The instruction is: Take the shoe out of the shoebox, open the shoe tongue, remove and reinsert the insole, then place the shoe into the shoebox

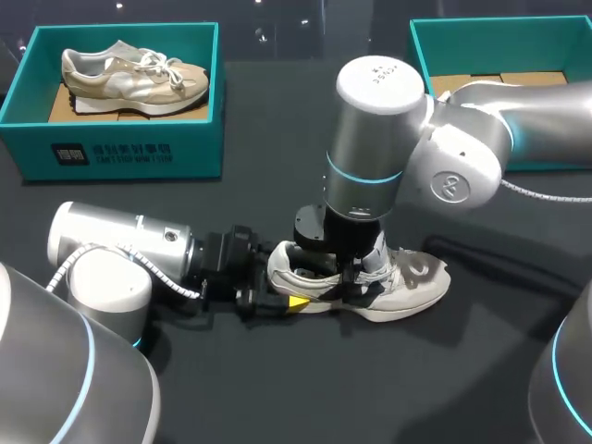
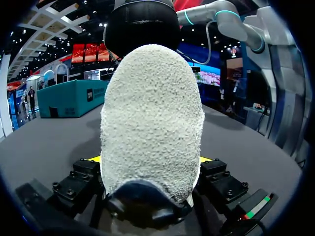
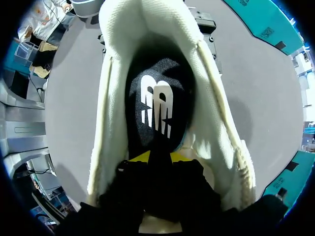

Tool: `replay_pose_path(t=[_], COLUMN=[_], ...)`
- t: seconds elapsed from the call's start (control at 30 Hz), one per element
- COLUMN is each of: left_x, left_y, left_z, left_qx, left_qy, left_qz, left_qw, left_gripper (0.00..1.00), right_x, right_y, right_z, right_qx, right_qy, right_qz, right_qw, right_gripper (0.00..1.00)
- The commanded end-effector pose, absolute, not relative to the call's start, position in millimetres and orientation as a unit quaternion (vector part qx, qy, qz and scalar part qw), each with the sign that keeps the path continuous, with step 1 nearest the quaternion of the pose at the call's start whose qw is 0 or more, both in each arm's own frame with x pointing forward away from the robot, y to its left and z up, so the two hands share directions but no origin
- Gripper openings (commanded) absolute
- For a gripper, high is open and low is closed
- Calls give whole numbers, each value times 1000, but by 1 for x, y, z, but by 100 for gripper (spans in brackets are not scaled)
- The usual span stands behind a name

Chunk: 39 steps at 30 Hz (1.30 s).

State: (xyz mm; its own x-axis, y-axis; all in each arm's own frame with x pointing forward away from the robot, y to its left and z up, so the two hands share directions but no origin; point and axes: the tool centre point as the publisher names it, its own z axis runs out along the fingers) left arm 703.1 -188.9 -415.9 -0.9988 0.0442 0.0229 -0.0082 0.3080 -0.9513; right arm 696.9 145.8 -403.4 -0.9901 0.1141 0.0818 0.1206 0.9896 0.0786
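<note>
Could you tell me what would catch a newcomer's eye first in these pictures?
Both arms meet at a pale grey shoe in the middle of the table. The left gripper clamps its heel, while the right gripper reaches down into its opening and pinches the black insole. At the far left, a teal shoebox holds a beige shoe.

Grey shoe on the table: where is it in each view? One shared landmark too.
Head view: grey shoe lower middle of the table.
Left wrist view: its heel fills the middle, clamped in the left gripper.
Right wrist view: shoe seen from above, insole showing.
Landmark: far-right teal shoebox.
</note>
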Motion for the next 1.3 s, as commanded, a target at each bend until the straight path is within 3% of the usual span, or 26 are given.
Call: replay_pose_path(t=[0.03,0.47,0.8,1.2,1.23,1.3], left_x=[704,704,704,704,704,704], left_y=[-187,-187,-187,-187,-187,-187], left_z=[-417,-417,-417,-417,-417,-417], left_qx=[-10,-10,-10,-10,-10,-10], left_qy=[-809,-809,-809,-809,-809,-809], left_qz=[587,587,587,587,587,587], left_qw=[22,22,22,22,22,22], left_gripper=[0,0,0,0,0,0], right_x=[680,688,699,709,709,710], right_y=[138,128,147,163,162,158], right_z=[-398,-354,-359,-370,-371,-374], right_qx=[-61,-51,-49,-65,-67,-74], right_qy=[-995,-986,-992,-991,-991,-990], right_qz=[-72,-146,-97,-45,-43,-38], right_qw=[10,-57,-56,-105,-108,-111], right_gripper=[0,0,0,0,2,15])
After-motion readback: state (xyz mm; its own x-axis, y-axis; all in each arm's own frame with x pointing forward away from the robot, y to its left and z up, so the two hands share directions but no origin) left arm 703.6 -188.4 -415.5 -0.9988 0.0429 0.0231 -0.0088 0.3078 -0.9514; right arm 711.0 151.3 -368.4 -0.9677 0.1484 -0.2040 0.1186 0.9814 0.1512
